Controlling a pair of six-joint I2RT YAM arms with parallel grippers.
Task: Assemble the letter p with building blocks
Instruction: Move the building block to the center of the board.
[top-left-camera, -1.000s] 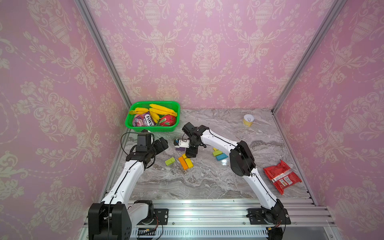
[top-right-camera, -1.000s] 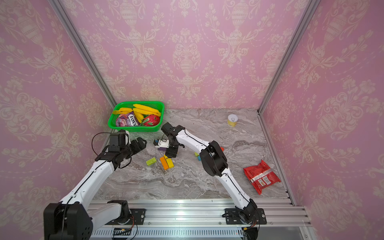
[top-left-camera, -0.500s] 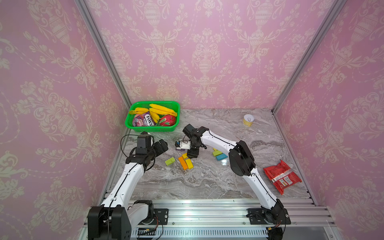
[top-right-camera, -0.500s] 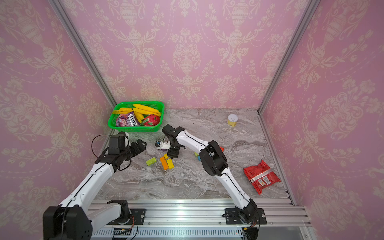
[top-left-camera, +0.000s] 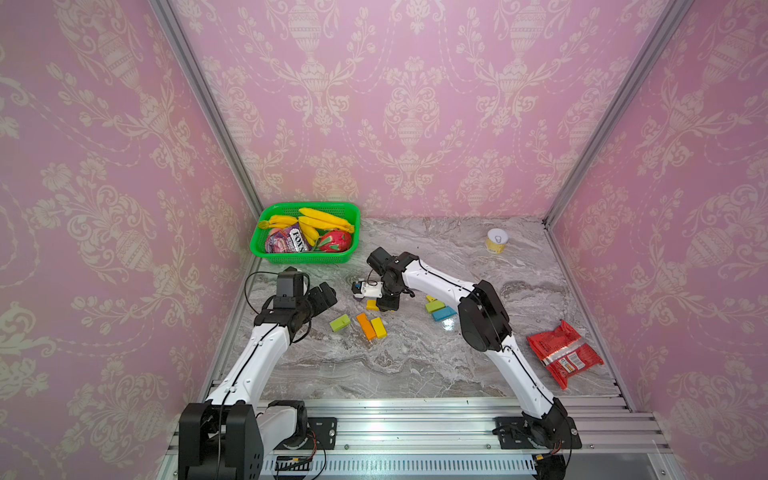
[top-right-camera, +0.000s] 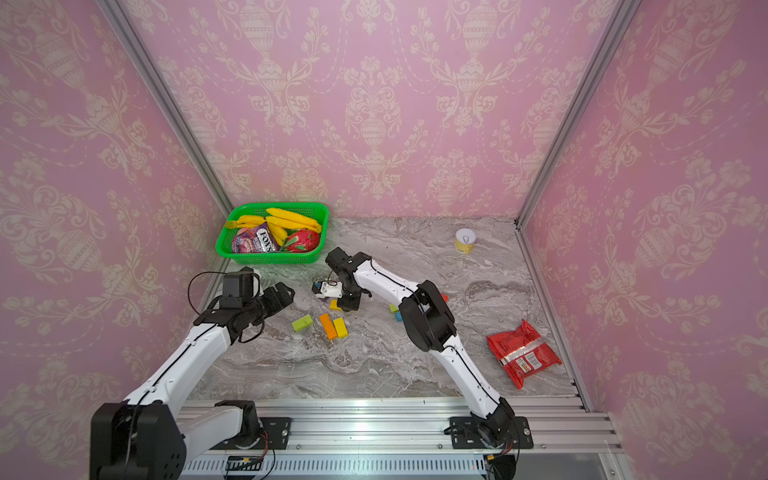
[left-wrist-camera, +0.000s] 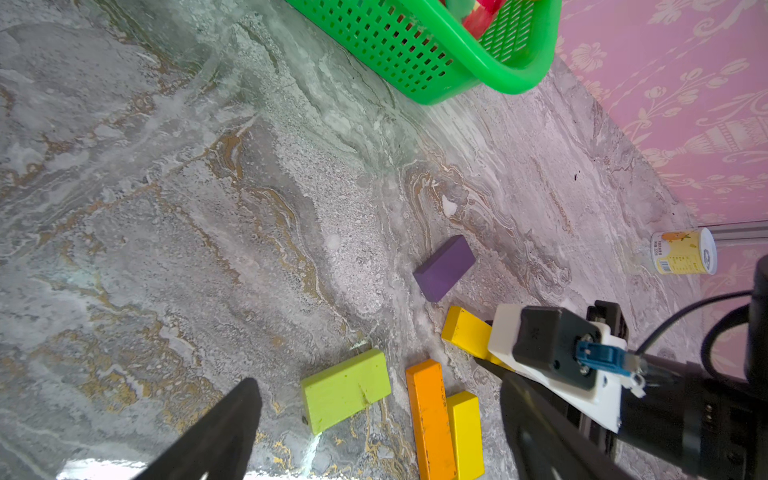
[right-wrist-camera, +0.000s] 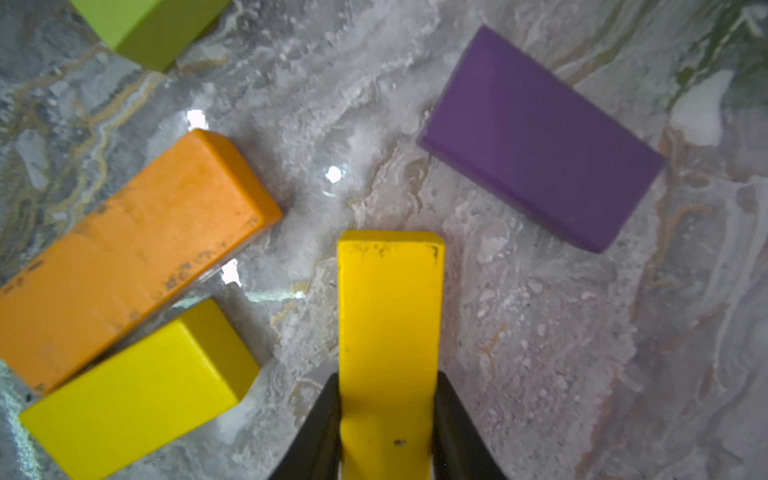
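Observation:
In the right wrist view my right gripper (right-wrist-camera: 388, 382) is shut on a long yellow block (right-wrist-camera: 390, 307), both jaws pressed against its sides. Around it on the marble lie a purple block (right-wrist-camera: 540, 137), a long orange block (right-wrist-camera: 133, 249) and a short yellow block (right-wrist-camera: 137, 390). In a top view the right gripper (top-left-camera: 384, 305) points down at the group's far end. My left gripper (top-left-camera: 326, 297) hangs open to the left of a lime block (top-left-camera: 340, 322). Right of the right gripper lie a lime green block (top-left-camera: 434, 306) and a light blue block (top-left-camera: 444, 313).
A green basket (top-left-camera: 305, 257) holding bananas and snacks stands at the back left. A small yellow can (top-left-camera: 496, 240) is at the back right, and a red snack packet (top-left-camera: 564, 353) lies near the right wall. The two arms are close together over the blocks.
The right gripper's jaws have closed onto the long yellow block. The left arm has hardly moved and stays open.

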